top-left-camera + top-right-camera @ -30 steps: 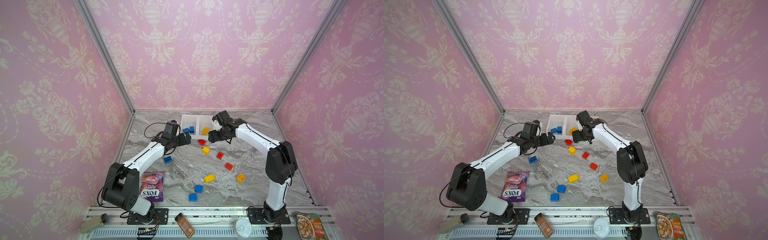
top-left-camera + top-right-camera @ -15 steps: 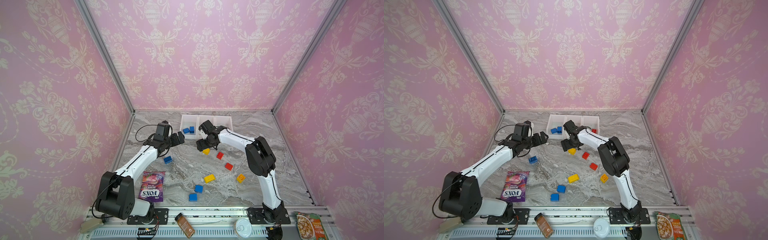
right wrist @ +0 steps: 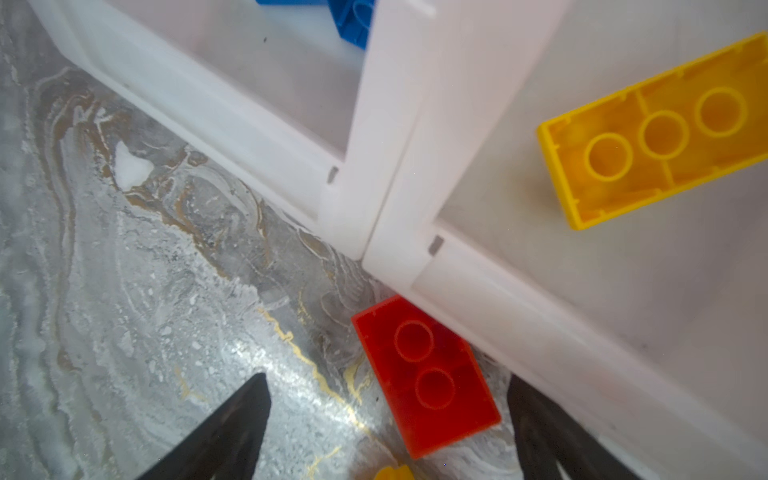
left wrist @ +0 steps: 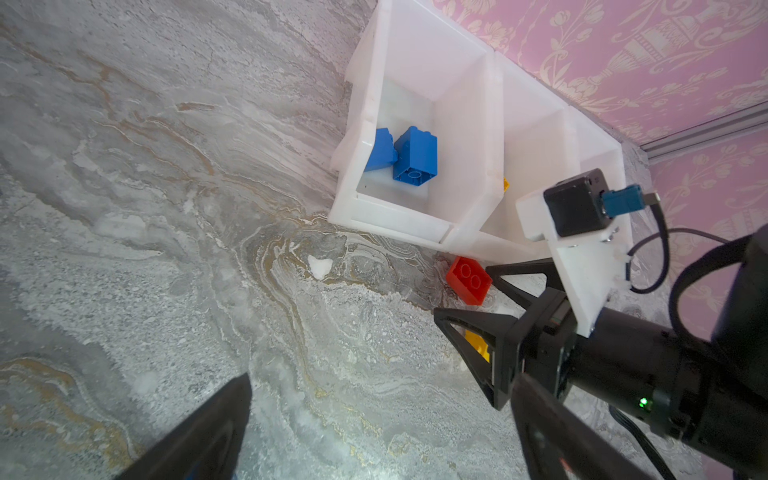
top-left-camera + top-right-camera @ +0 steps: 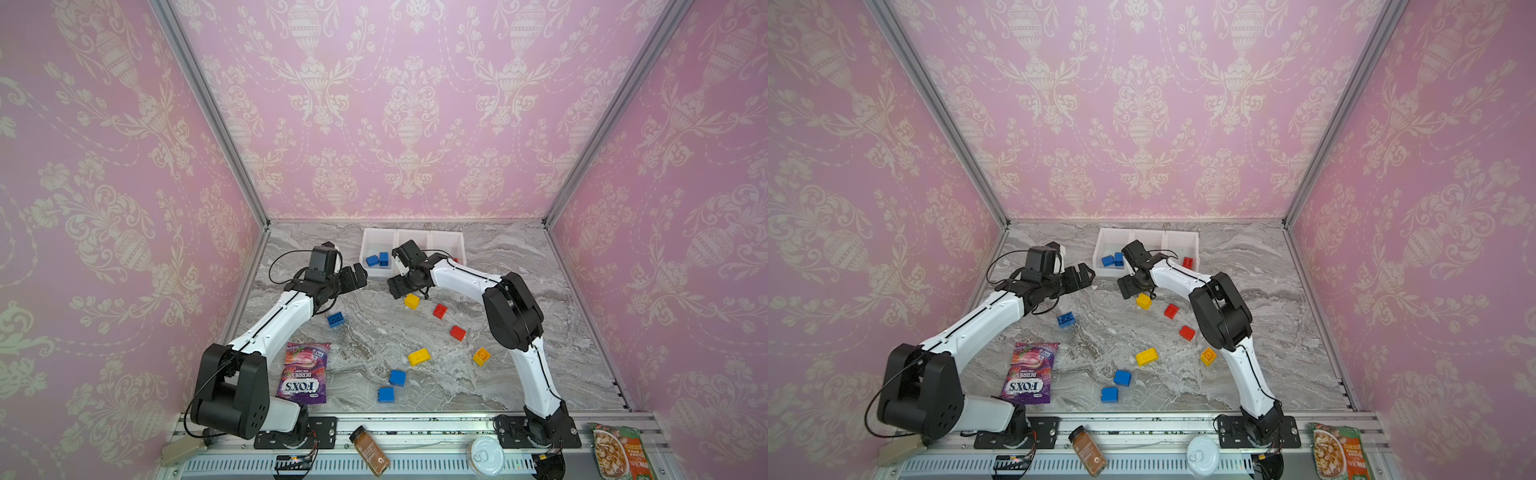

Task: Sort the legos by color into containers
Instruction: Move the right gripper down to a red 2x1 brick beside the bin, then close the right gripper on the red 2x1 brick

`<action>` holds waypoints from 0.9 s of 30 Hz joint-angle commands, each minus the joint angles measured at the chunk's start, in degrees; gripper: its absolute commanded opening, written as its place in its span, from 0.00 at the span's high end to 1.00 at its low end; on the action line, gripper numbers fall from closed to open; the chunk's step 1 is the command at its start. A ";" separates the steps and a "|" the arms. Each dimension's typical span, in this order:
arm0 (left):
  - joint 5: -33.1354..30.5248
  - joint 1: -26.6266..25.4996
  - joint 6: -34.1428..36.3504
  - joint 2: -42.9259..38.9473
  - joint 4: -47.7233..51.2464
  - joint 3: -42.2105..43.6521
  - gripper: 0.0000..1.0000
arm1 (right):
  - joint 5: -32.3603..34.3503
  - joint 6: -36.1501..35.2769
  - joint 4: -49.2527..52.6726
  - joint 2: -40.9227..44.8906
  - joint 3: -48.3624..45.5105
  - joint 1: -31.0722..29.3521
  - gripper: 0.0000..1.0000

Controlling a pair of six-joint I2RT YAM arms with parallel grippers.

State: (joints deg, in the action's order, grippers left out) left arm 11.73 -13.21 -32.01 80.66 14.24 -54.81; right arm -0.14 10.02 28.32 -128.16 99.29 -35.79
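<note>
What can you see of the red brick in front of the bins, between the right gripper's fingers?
The red brick is a small oblong of glossy plastic, lying flat on the marble table with its hollow underside up, two round tubes showing. One corner meets the front lip of the middle bin, the one holding a yellow brick. It lies loose between the open fingers of the right gripper; neither seems to touch it.

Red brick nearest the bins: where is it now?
In the right wrist view, the red brick lies on the table against the front wall of the middle bin, partly inside the open right gripper.
</note>
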 commanded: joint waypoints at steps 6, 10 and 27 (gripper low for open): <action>0.76 0.40 0.28 -0.86 0.63 0.40 0.01 | 1.56 -1.85 -0.43 -1.57 2.22 -0.28 0.14; 0.75 0.47 0.06 -0.67 0.51 0.47 0.01 | 1.23 -1.84 -1.07 -1.71 2.44 -0.40 0.19; 0.84 0.42 -0.32 -1.30 0.35 1.06 0.01 | 4.23 -4.19 2.22 -3.80 4.17 -1.25 0.37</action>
State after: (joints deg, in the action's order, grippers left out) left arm 11.73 -13.23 -32.01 80.66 14.24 -54.78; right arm 2.24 7.44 28.60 -129.93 101.71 -36.16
